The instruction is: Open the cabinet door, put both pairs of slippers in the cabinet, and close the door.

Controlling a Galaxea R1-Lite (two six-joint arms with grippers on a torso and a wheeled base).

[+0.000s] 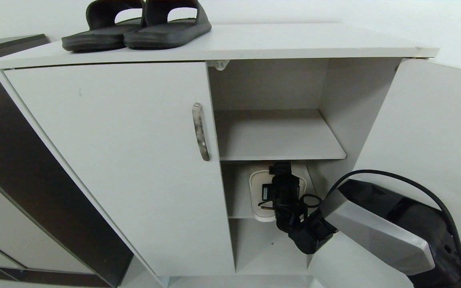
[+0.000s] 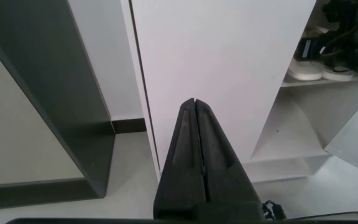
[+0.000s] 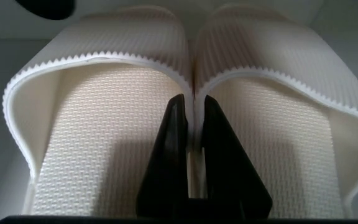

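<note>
Right gripper: nearly closed, its two fingers pinching the touching inner strap edges of the white slippers. Count: two white slippers, side by side, toes pointing into the cabinet. Gripper and pair sit inside the open right half, in the second compartment down, below the upper shelf. Whether the soles rest fully on the board there cannot be told.

Left gripper: fingers pressed together, holding nothing, positioned low in front of the left door.

Doors: two. The left door is closed and carries one metal handle on its inner edge. The right door stands swung wide open.

Black slippers: two, side by side and touching, on the cabinet top above the left door, well apart from the white pair.
</note>
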